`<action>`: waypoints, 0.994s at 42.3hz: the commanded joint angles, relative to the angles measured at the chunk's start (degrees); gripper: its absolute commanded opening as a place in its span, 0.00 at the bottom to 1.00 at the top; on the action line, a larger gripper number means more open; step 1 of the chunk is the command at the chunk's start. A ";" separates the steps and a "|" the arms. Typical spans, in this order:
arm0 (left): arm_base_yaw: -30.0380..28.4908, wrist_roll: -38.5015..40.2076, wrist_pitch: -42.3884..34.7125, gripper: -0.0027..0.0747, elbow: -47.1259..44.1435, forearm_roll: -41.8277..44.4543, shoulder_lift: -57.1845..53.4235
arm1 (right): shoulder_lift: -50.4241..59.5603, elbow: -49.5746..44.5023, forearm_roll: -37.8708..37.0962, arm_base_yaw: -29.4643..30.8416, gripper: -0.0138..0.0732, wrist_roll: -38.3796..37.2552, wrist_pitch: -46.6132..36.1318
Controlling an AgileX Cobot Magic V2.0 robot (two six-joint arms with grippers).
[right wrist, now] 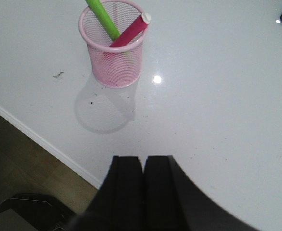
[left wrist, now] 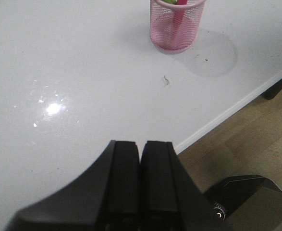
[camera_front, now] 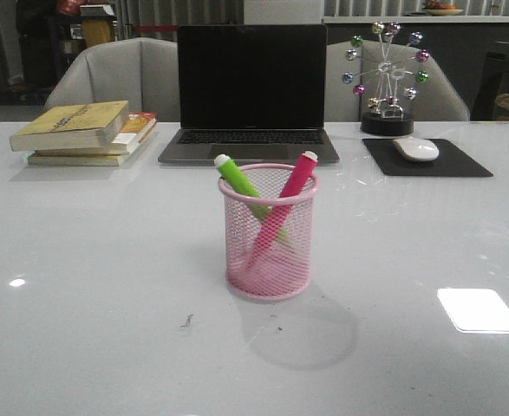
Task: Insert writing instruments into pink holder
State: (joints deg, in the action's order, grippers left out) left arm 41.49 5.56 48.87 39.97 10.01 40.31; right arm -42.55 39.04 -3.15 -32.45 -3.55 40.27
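Now, what I see from my station:
Cup [camera_front: 269, 232]: upright on the white table [camera_front: 81, 286], in front of the laptop [camera_front: 251, 91].
Green pen [camera_front: 239, 181]: inside, leaning left.
Pink pen [camera_front: 290, 192]: inside, leaning right, crossing the green.
Left tool [left wrist: 140, 183]: closed, empty, well apart from the cup.
Right tool [right wrist: 142, 185]: closed, empty.

Office desk, laptop [camera_front: 251, 91], mouse [camera_front: 416, 149], stacked books [camera_front: 85, 132]
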 commanded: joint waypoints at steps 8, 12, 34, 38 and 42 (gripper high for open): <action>-5.34 0.60 -4.33 0.15 0.97 0.70 -3.11 | 0.47 1.41 -0.94 -0.02 0.23 0.14 -3.44; -11.02 -2.09 -6.68 0.16 -0.21 -2.04 -6.14 | 0.47 1.41 -0.94 -0.02 0.23 0.14 -3.44; -35.72 -13.47 -37.13 0.16 -26.71 -10.93 -33.06 | 0.47 1.41 -0.94 -0.02 0.23 0.14 -3.44; -37.67 -13.47 -42.73 0.16 -31.51 -10.93 -36.38 | 0.47 1.41 -0.94 -0.02 0.23 0.14 -3.44; -38.96 -13.47 -47.91 0.16 -35.25 -10.93 -38.84 | 0.47 1.41 -0.94 -0.02 0.23 0.14 -3.44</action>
State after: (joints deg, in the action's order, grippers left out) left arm 3.48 -7.94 10.78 5.47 -0.30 2.47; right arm -42.55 39.04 -3.15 -32.45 -3.55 40.37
